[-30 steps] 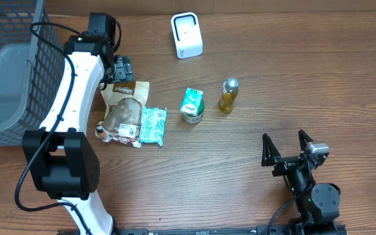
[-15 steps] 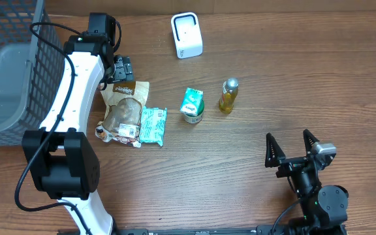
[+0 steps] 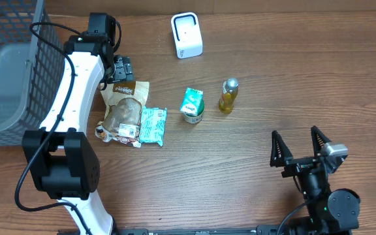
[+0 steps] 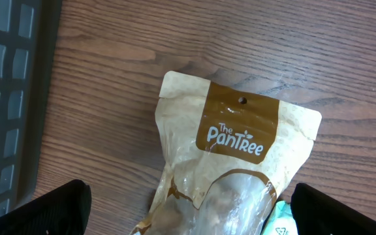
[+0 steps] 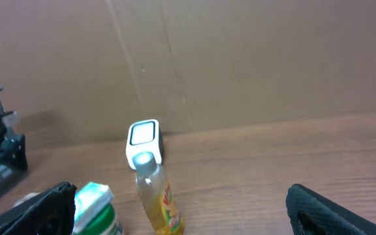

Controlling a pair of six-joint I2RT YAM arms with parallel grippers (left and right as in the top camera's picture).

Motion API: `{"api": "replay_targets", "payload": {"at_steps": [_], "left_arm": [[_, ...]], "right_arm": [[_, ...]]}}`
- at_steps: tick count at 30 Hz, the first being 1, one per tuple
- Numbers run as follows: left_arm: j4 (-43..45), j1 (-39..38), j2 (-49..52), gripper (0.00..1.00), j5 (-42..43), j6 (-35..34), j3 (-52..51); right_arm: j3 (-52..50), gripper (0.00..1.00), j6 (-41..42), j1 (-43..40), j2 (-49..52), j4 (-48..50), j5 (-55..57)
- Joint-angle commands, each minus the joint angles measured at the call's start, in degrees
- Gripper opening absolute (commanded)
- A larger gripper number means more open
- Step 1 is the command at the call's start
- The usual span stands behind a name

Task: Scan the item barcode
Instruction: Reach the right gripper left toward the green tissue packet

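The brown pouch (image 3: pixel 124 108) is judged light, soft and crinkly, with slippery film and crushable contents, so it is best taken by its flat sealed top rather than across the bulging middle. It is laid flat toward the left edge of the tabletop (image 3: pixel 273 78), touching a teal packet (image 3: pixel 153 124). The left gripper (image 3: pixel 121 68) is poised over that sealed top, jaws spread wide and empty, no contact being evident; the right gripper (image 3: pixel 294 145) is likewise spread and empty near the front right corner, well apart; the white scanner (image 3: pixel 187 35) is set near the far edge.
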Motion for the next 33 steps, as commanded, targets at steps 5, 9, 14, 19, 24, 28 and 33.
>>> {"api": "replay_targets", "payload": {"at_steps": [5,9,14,19,24,28,33], "left_arm": [[0.11,-0.22,-0.24,1.00,-1.18,0.00,0.68],[0.11,-0.22,-0.24,1.00,-1.18,0.00,0.68],[0.11,-0.22,-0.24,1.00,-1.18,0.00,0.68],[0.11,-0.22,-0.24,0.99,-1.18,0.00,0.68],[0.11,-0.22,-0.24,1.00,-1.18,0.00,0.68],[0.11,-0.22,-0.24,0.99,-1.18,0.00,0.68],[0.11,-0.22,-0.24,1.00,-1.18,0.00,0.68]], "right_arm": [[12.15,1.00,5.51,-0.20,9.70,-0.72,-2.36],[20.41,1.00,6.23,-0.20,17.68,-5.60,-5.92],[36.09,1.00,8.59,-0.20,32.48,-19.82,-9.92],[48.61,1.00,8.59,-0.20,45.18,-30.36,-17.25],[51.23,1.00,8.57,-0.20,52.92,-27.19,-25.16],[51.23,1.00,8.96,-0.17,57.92,-26.58,-36.35],[51.23,0.85,12.00,0.68,64.15,-26.23,-43.50]]}}
